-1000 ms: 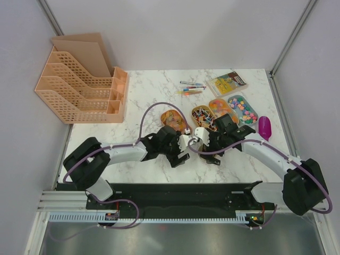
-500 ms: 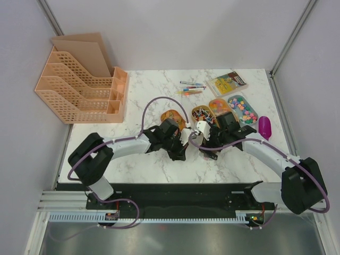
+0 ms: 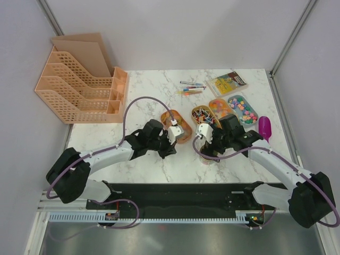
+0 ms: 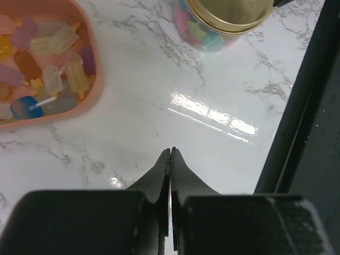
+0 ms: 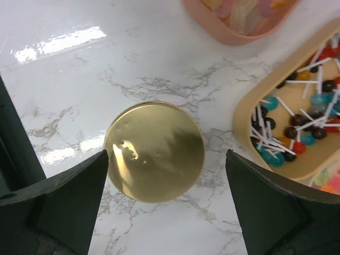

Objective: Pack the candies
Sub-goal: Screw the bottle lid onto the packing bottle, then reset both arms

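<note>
A jar with a gold lid (image 5: 154, 151) stands on the marble, and pastel candies (image 4: 197, 33) show through its glass. My right gripper (image 5: 167, 154) hangs open above it, one finger on each side of the lid and neither touching it. My left gripper (image 4: 170, 152) is shut on nothing, low over bare marble, with the jar ahead of it and apart. More candies lie in four trays: pale ice-pop shapes in the pink tray (image 3: 175, 121), small lollipops in the tan tray (image 3: 203, 115), then an orange tray (image 3: 220, 107) and a pastel-filled tray (image 3: 242, 109).
A purple scoop (image 3: 264, 127) lies right of the trays. Coloured pens (image 3: 190, 88) and a yellow booklet (image 3: 227, 83) sit at the back. A peach file rack (image 3: 79, 87) fills the back left. The black base rail (image 3: 175, 194) runs along the near edge.
My left gripper has shut and drawn back to the left, away from the jar. The right gripper stays open over the jar's lid and has barely shifted.
</note>
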### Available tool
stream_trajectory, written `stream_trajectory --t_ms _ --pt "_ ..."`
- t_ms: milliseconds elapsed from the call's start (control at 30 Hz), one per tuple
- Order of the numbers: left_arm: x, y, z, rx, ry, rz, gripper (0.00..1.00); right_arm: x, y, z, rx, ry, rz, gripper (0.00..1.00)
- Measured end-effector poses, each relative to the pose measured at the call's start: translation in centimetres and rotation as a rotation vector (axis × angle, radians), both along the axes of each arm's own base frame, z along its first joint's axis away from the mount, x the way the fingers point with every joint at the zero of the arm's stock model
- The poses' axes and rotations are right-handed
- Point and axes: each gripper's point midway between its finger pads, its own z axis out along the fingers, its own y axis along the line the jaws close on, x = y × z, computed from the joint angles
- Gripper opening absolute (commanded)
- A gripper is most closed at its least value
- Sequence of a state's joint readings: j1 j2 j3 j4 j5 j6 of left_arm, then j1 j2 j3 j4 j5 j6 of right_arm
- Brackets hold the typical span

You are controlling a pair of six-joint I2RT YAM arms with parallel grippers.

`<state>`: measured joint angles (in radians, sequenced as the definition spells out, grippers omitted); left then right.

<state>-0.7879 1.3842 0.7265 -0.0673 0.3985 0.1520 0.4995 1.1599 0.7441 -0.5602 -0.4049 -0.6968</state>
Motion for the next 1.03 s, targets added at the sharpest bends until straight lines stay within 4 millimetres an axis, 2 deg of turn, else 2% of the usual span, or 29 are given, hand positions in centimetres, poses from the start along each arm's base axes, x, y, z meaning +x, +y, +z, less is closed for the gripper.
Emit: stream_trajectory --t_ms 133,200,300,333,367,400,467,500,533,600,633,733,933,1033 --pt "1.8 1.0 0.2 0.012 -0.026 0.057 0.02 2.3 -0.6 2.2 0.028 -0.077 -0.103 0.98" --pt "3.3 1.4 1.1 0.009 -0.048 0.099 0.02 4.6 -1.6 3.7 0.052 -0.129 -0.22 0.98" --pt "7.1 1.8 4.4 -0.023 -0.127 0.19 0.02 9.1 -4.9 6.7 0.086 -0.231 -0.479 0.98" --pt "8.9 2.2 6.2 -0.038 -0.168 0.236 0.09 10.3 -6.3 7.3 0.094 -0.258 -0.57 0.98" --pt "10.3 2.7 7.4 -0.046 -0.202 0.276 0.61 11.6 -8.2 8.1 0.105 -0.283 -0.684 0.98" --pt "12.1 3.4 9.1 -0.053 -0.253 0.324 0.99 12.7 -10.6 8.6 0.111 -0.305 -0.806 0.98" --pt "15.5 5.4 12.0 -0.055 -0.358 0.456 1.0 14.1 -15.3 9.0 0.111 -0.316 -1.032 0.98" --pt "17.2 6.9 13.4 -0.05 -0.417 0.529 1.0 14.7 -18.4 9.0 0.112 -0.311 -1.164 0.98" --pt "18.5 8.2 14.4 -0.039 -0.465 0.586 1.0 14.9 -20.1 9.1 0.113 -0.31 -1.24 0.98" --pt "20.3 11.0 15.3 -0.004 -0.533 0.679 1.0 15.1 -24.2 9.4 0.098 -0.327 -1.413 0.98" --pt "20.7 12.0 15.5 0.015 -0.55 0.71 1.0 15.0 -25.2 9.7 0.097 -0.34 -1.462 0.98" --pt "21.7 14.6 15.7 0.059 -0.581 0.786 1.0 14.8 -25.8 10.9 0.114 -0.377 -1.519 0.98" --pt "21.7 16.9 16.0 0.062 -0.582 0.838 1.0 14.0 -26.5 13.1 0.137 -0.451 -1.582 0.98" --pt "21.9 17.8 15.9 0.059 -0.568 0.861 1.0 13.8 -26.6 13.5 0.148 -0.464 -1.59 0.98"
